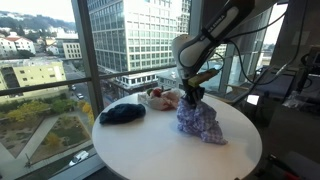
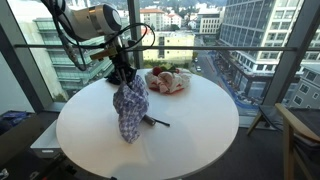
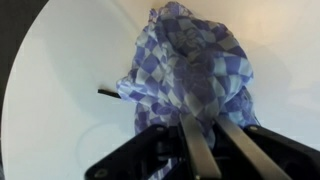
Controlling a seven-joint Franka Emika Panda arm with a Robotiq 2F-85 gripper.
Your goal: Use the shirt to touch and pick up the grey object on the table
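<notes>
My gripper [image 1: 190,95] is shut on the top of a blue-and-white checked shirt [image 1: 202,122], which hangs from the jaws with its lower part resting on the round white table [image 1: 150,150]. In both exterior views the shirt [image 2: 130,110] drapes below the gripper [image 2: 124,78]. In the wrist view the fingers [image 3: 205,135] pinch the bunched shirt [image 3: 190,65]. A thin dark-grey object [image 2: 155,122] sticks out from under the shirt's edge on the table. It also shows in the wrist view [image 3: 108,92]. The rest of it is hidden by the shirt.
A dark blue cloth [image 1: 122,113] lies on the table near the window side. A pink, red and white bundle [image 1: 162,97] sits beside it, also seen in an exterior view [image 2: 168,80]. Glass windows surround the table. A chair [image 2: 300,135] stands at one side.
</notes>
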